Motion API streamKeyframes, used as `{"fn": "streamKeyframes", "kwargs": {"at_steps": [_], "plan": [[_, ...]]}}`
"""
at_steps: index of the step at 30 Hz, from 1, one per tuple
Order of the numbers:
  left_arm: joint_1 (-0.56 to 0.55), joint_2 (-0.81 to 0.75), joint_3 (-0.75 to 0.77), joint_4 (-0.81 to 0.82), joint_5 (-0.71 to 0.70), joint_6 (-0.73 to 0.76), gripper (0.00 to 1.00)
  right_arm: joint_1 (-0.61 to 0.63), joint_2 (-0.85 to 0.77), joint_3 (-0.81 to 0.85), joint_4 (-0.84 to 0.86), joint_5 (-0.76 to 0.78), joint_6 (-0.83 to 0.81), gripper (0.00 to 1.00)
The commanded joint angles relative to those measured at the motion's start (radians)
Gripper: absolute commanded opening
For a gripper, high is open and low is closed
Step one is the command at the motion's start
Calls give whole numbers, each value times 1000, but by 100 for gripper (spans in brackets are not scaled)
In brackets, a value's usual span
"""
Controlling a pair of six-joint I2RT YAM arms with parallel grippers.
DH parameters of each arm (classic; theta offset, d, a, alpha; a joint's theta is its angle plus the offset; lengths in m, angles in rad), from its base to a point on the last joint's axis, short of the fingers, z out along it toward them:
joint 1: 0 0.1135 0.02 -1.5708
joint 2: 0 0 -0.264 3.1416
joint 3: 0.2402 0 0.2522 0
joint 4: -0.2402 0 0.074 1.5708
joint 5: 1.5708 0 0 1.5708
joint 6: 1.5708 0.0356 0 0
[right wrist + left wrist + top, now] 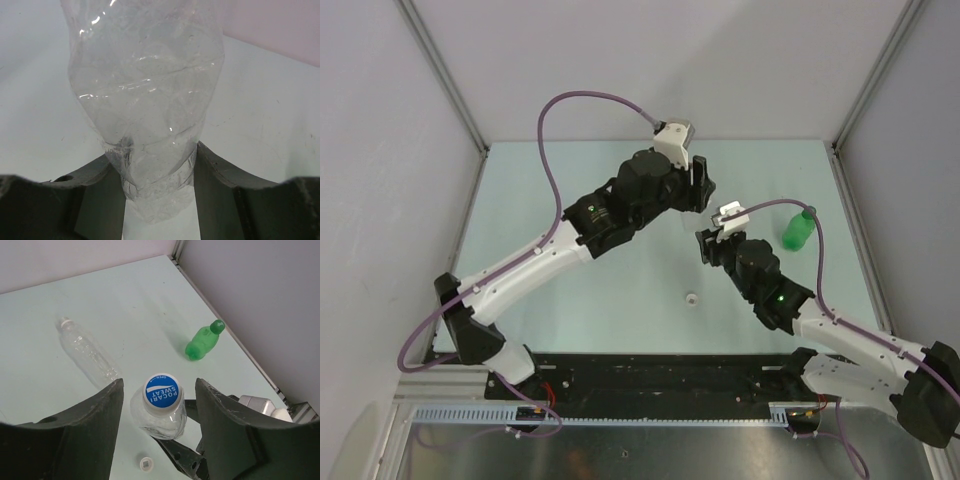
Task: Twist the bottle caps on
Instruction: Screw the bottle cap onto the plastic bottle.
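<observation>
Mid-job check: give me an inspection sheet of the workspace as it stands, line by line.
Surface: pale green table, faint scuffs.
Job's things: clear bottle upright, blue Pocari Sweat cap on its neck; green bottle lying down, green cap on; second clear bottle lying down, cap unclear; loose white cap on the table.
Clutter: nothing seen.
Grippers: right gripper jaws shut on the upright bottle; left gripper jaws open either side of the blue cap.
Cables: purple cables loop along both arms.
Surroundings: grey walls, metal frame posts.
</observation>
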Motion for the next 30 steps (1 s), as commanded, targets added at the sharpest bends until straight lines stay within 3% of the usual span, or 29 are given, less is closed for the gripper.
{"fn": "streamKeyframes", "kwargs": {"at_steps": [1,5,17,20,23,30], "plan": [[-11,6,42,15,-16,8,63,-5,-27,3,59,3,20,0],[-12,13,45,15,-8,8,55,-7,-29,3,59,-1,19,0],[-14,8,17,15,52,19,20,-23,-62,3,71,-73,49,0],[-13,-12,-24,16,126,78,12,-48,-105,3,75,-200,44,0],[-11,-49,-75,15,297,207,6,-92,-157,3,72,-397,25,0],[-11,-150,-197,14,653,518,9,-173,-274,3,10,-757,-16,0]]}}
